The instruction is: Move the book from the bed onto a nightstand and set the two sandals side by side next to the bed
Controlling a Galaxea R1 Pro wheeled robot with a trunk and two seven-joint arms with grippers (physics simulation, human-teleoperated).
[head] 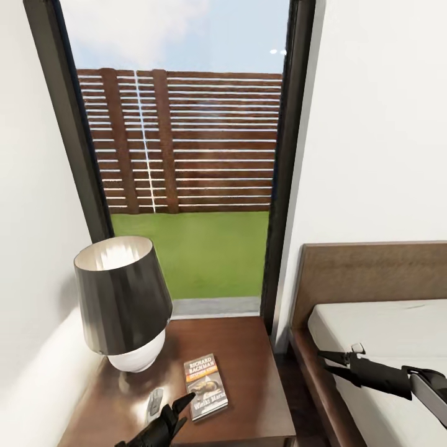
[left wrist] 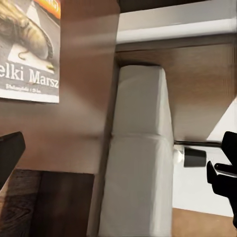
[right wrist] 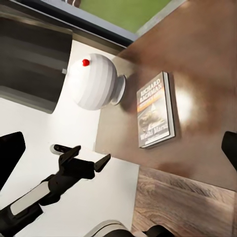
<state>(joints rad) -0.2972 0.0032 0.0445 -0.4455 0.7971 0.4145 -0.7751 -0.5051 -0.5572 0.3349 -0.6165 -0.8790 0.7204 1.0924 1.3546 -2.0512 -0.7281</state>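
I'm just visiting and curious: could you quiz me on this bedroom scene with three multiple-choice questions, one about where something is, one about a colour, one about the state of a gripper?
1. Where does the book lie?
A. on the mattress
B. on the nightstand
C. on the floor

2. What colour is the lamp shade?
A. dark, nearly black
B. bright blue
C. red

3. How is the left gripper?
A. clamped on the book
B. open, holding nothing
C. holding the lamp

Answers: 1 B, the book rests flat on the brown top beside the lamp. 2 A, the shade is dark above a white base. 3 B, its fingers are spread beside the book.
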